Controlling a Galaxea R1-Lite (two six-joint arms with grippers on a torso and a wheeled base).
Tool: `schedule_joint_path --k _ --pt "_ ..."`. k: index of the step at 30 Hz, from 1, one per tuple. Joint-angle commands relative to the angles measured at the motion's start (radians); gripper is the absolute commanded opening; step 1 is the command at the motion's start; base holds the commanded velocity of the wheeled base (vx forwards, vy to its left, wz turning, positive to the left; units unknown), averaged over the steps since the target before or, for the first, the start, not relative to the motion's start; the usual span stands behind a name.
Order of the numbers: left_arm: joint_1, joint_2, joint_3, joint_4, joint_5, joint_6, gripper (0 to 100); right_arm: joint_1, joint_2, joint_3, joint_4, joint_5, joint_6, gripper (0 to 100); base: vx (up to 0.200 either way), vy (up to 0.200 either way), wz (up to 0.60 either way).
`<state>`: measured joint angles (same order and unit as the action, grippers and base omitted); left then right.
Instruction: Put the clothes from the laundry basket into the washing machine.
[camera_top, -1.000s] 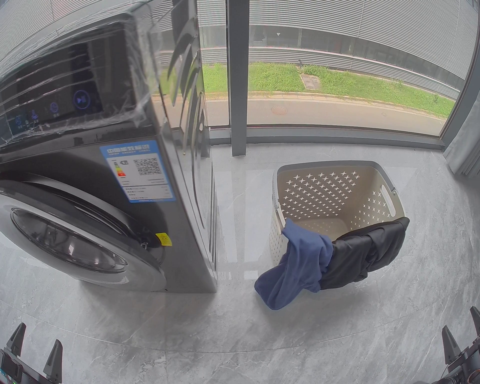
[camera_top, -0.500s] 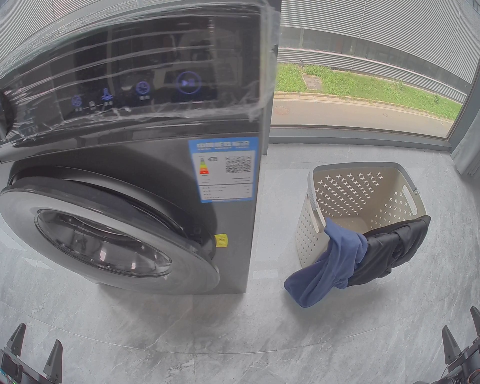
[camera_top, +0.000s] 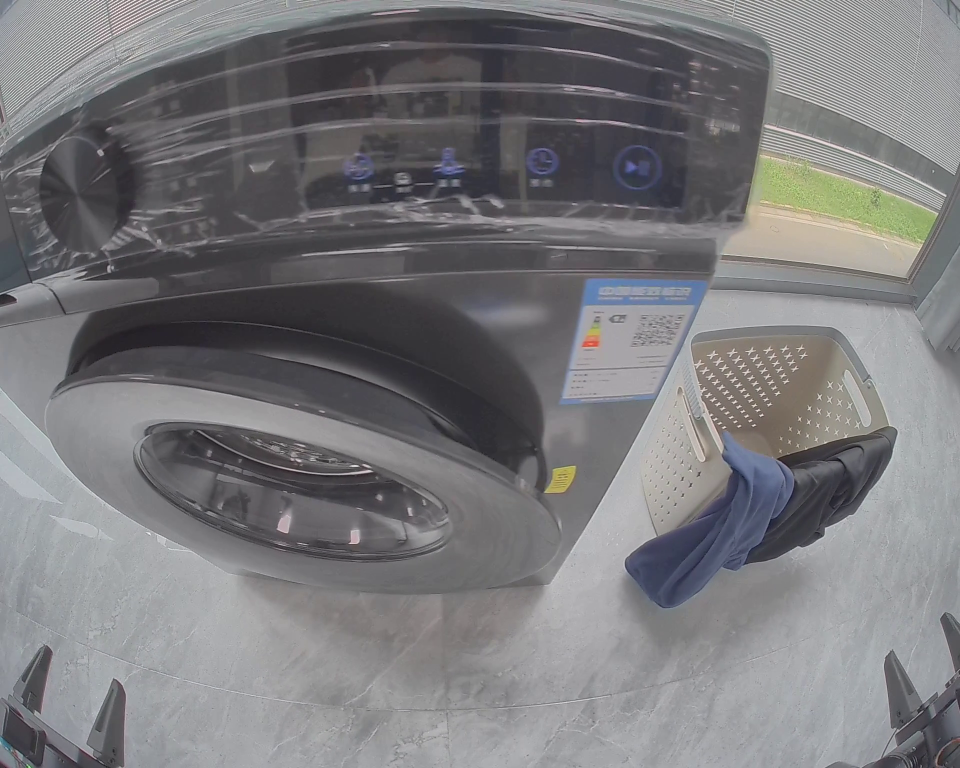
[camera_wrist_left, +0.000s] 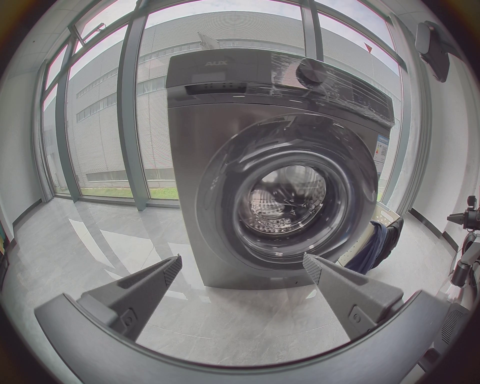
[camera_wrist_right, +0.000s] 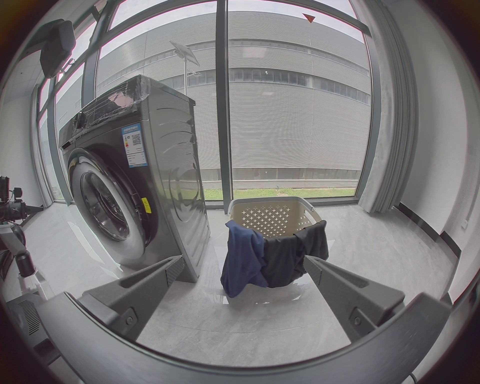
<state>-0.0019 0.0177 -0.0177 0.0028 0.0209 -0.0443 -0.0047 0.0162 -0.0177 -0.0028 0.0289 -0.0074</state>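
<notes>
A dark grey washing machine (camera_top: 400, 300) stands in front of me, its round door (camera_top: 300, 480) closed. To its right on the floor sits a beige laundry basket (camera_top: 790, 385). A blue garment (camera_top: 715, 535) and a black garment (camera_top: 830, 485) hang over the basket's near rim. My left gripper (camera_top: 72, 692) is low at the near left, open and empty, facing the door (camera_wrist_left: 285, 200). My right gripper (camera_top: 925, 658) is low at the near right, open and empty, facing the basket (camera_wrist_right: 272, 215) and its clothes (camera_wrist_right: 242, 257).
Grey tiled floor (camera_top: 480, 660) lies open between me and the machine. Tall windows (camera_wrist_right: 295, 100) run behind the machine and basket. A wall and curtain (camera_wrist_right: 395, 130) close off the right side beyond the basket.
The head view has swung to the left, so the washing machine now sits centred and the basket lies farther right. Neither gripper has shifted within the picture.
</notes>
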Motion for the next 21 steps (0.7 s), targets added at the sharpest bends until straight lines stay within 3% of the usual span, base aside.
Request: schedule_joint_path --k 1,16,21 --pt "0.000 -0.015 0.016 0.000 0.001 0.000 100 0.000 -0.012 0.018 0.000 0.000 0.000 100 0.000 0.200 0.00" --pt "0.000 -0.015 0.016 0.000 0.001 0.000 100 0.000 -0.012 0.018 0.000 0.000 0.000 100 0.000 0.200 0.00" --pt "0.000 -0.015 0.015 0.000 0.001 0.000 100 0.000 -0.012 0.018 0.000 0.000 0.000 100 0.000 0.000 0.00"
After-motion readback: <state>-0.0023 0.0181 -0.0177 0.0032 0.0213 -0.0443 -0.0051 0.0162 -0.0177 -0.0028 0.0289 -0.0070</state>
